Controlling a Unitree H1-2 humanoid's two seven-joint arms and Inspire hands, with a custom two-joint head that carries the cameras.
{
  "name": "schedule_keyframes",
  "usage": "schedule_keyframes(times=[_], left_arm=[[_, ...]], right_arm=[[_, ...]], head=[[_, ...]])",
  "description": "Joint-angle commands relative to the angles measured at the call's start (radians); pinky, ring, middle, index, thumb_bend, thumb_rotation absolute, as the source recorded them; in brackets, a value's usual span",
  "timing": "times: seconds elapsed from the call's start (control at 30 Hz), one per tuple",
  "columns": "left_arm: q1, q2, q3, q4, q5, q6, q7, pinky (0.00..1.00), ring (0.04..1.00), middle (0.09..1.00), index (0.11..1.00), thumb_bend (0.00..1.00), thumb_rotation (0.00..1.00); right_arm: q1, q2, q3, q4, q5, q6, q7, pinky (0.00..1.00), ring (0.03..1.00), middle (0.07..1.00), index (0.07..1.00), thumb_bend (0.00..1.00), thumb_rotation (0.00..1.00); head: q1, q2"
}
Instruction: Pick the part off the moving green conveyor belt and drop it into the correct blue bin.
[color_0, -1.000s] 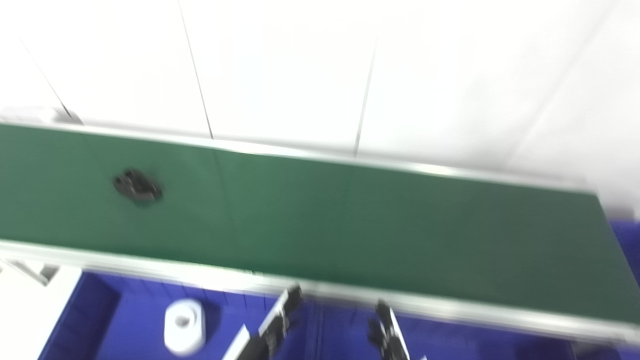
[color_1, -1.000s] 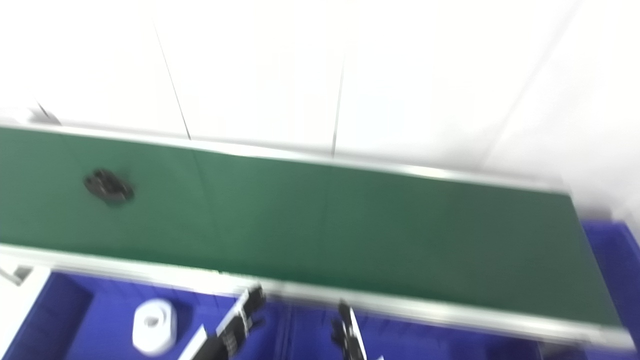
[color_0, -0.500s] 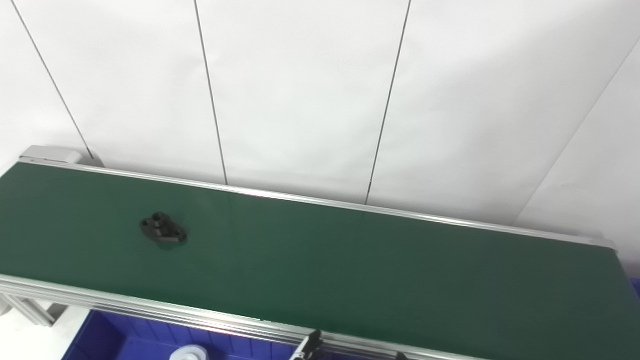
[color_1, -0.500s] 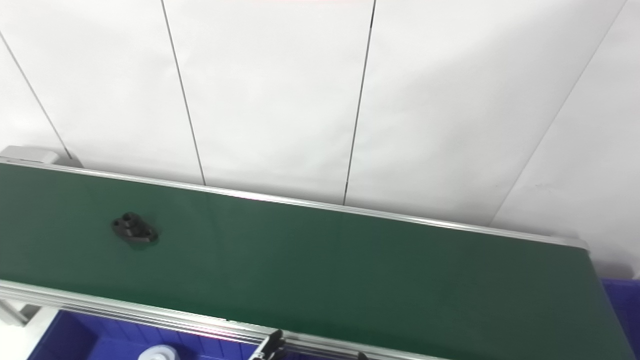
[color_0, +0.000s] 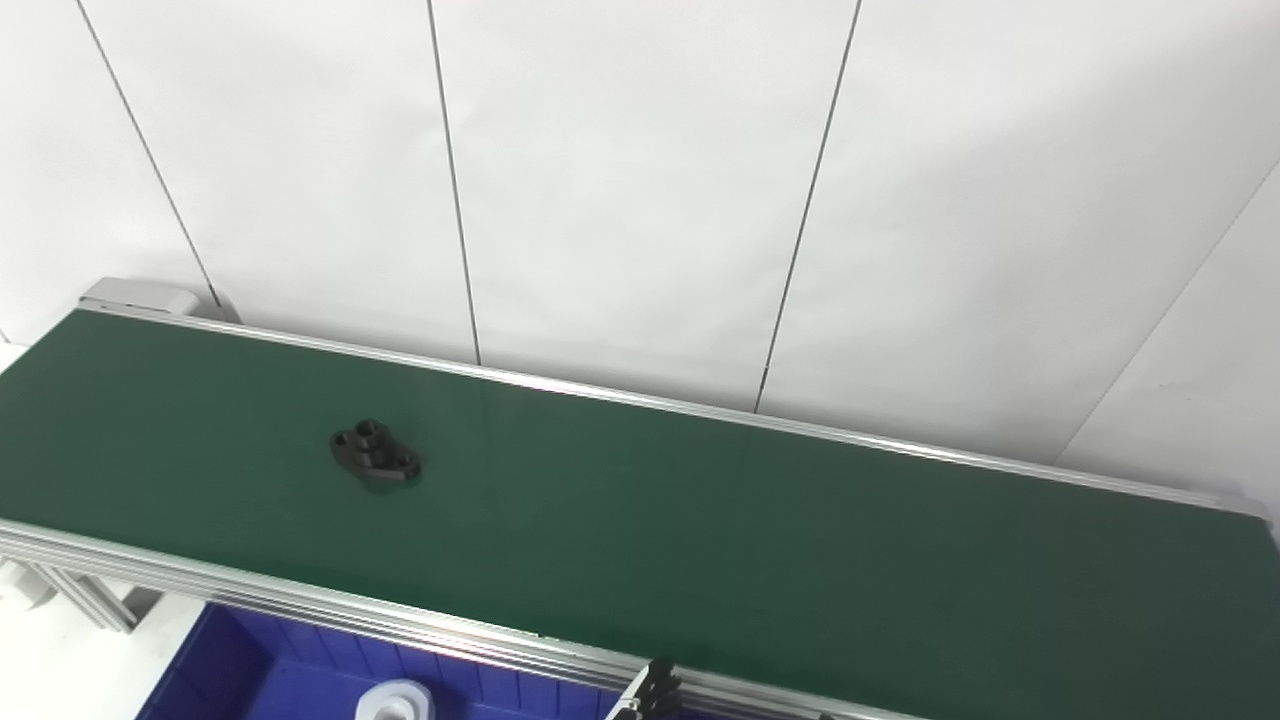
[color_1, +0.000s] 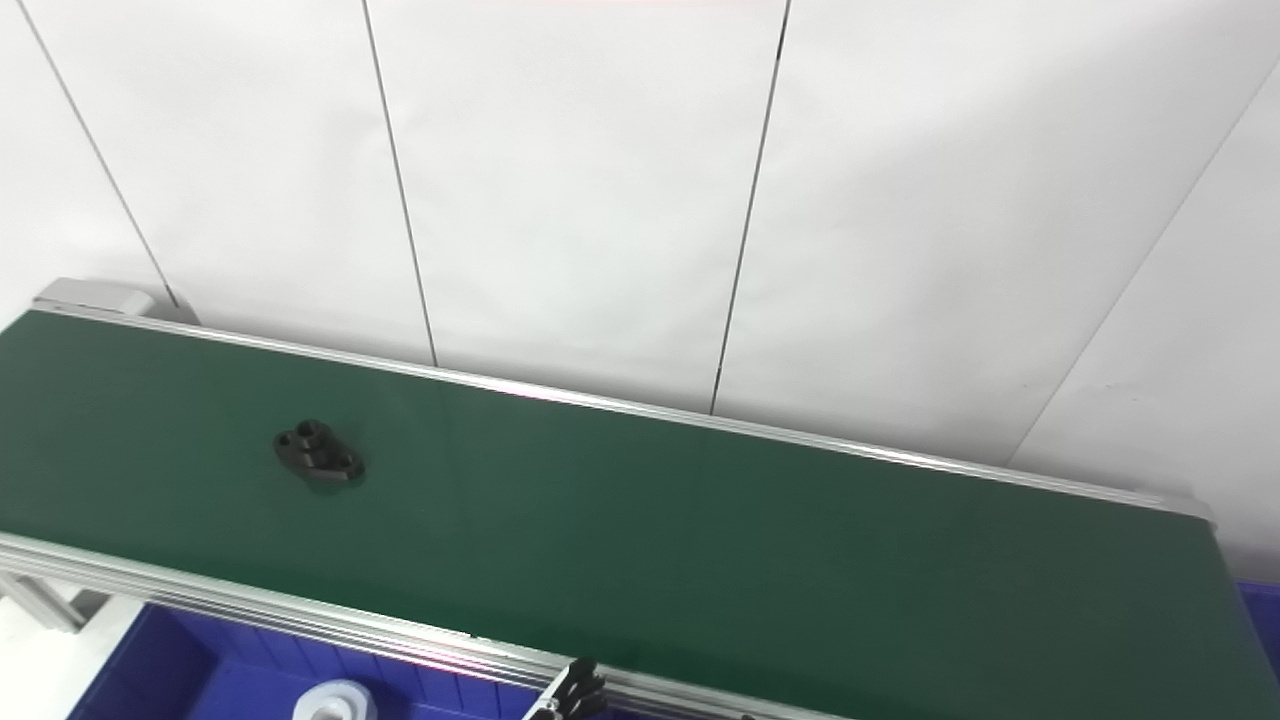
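Observation:
A small black flanged part (color_0: 375, 455) with holes lies flat on the green conveyor belt (color_0: 750, 540), toward its left end. Only dark fingertips of my left hand (color_0: 655, 690) poke up at the bottom edge, just in front of the belt's near rail and far right of the part. How those fingers stand is hidden below the picture. My right hand is out of the picture. A blue bin (color_0: 250, 670) sits below the belt's near rail at the bottom left.
A white ring-shaped part (color_0: 397, 700) lies in the blue bin. A corner of another blue bin (color_1: 1262, 610) shows past the belt's right end. White wall panels stand behind the belt, and an aluminium frame leg (color_0: 80, 600) stands at the lower left.
The camera has tilted up, so the bins and both hands have slid toward the bottom edge and the right hand is gone from view. The black part sits slightly farther right along the belt.

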Motion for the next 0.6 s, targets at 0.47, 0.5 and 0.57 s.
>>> schedule_keyframes(times=[0.47,0.5,0.57], left_arm=[[0.016,0.004,-0.013,-0.093,-0.010,0.013,-0.010,0.88,0.970,0.999,1.000,0.97,0.72],[0.017,0.004,-0.013,-0.095,-0.012,0.013,-0.010,0.88,0.970,0.999,1.000,0.97,0.72],[0.018,0.004,-0.014,-0.097,-0.012,0.013,-0.010,0.89,0.973,1.000,1.000,0.97,0.72]], right_arm=[[0.035,0.033,-0.029,-0.138,-0.066,-0.058,-0.042,0.98,0.975,0.987,1.000,0.90,0.83],[0.034,0.036,-0.032,-0.151,-0.086,-0.058,-0.051,0.98,0.968,0.983,1.000,0.90,0.82],[0.031,0.038,-0.035,-0.169,-0.106,-0.058,-0.060,0.96,0.954,0.972,1.000,0.87,0.80]], head=[[-0.004,0.050],[-0.003,0.051],[-0.001,0.053]])
